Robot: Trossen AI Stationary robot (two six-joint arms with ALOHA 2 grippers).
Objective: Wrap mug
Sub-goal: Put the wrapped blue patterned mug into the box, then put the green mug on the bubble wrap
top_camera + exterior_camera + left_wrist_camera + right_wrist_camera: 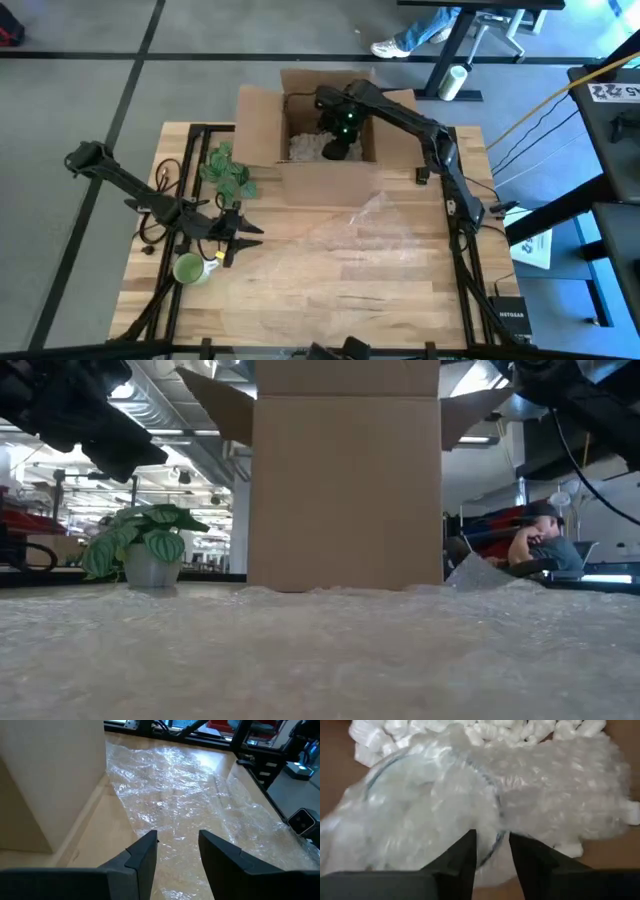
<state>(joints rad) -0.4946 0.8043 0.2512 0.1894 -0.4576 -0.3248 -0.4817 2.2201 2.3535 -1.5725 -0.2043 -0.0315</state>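
Green ceramic shows at the near left: one mug (189, 268), bare on the table (300, 320), just beside the left gripper (232, 238), whose fingers stand a little apart and hold nothing. We would lift it onto the bubble wrap sheet (370, 245) spread at the centre before folding. We count one plant (226, 170), one cardboard box (320, 125) at the far side, and two arms. Inside the box the right gripper (492, 851) has narrowly parted fingers at a wrapped bundle (445, 800) lying on packing peanuts (395, 730); whether it pinches the wrap we cannot tell.
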